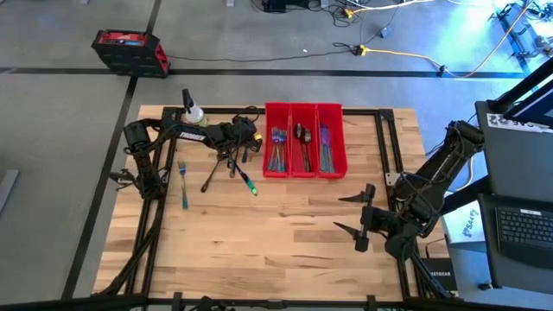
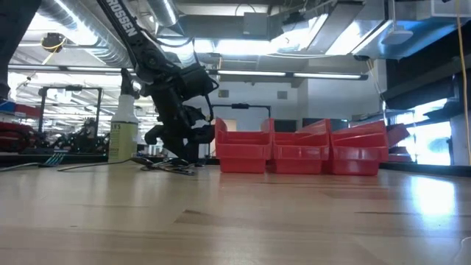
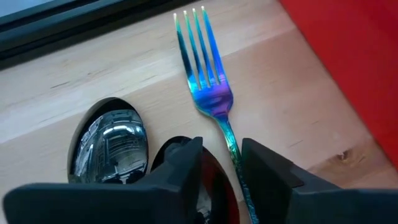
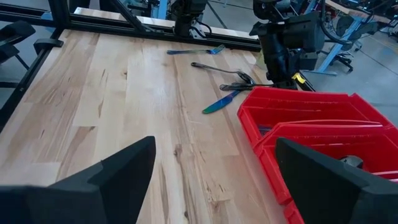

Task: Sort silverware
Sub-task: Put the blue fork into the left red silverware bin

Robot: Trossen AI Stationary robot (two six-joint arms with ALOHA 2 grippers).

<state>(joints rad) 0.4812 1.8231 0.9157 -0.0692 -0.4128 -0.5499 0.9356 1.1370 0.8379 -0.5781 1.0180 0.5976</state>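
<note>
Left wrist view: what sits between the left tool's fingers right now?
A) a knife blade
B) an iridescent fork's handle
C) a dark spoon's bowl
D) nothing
B: the iridescent fork's handle runs down between the left tool's two dark fingers, while the spoon lies beside them.

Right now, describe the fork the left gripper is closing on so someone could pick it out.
Start at the red bins at the table's far edge. Just to their left, the left gripper is down on the wood, straddling the handle of an iridescent blue-purple fork. A dark grey spoon lies beside it; the fork alone has four tines.
</note>
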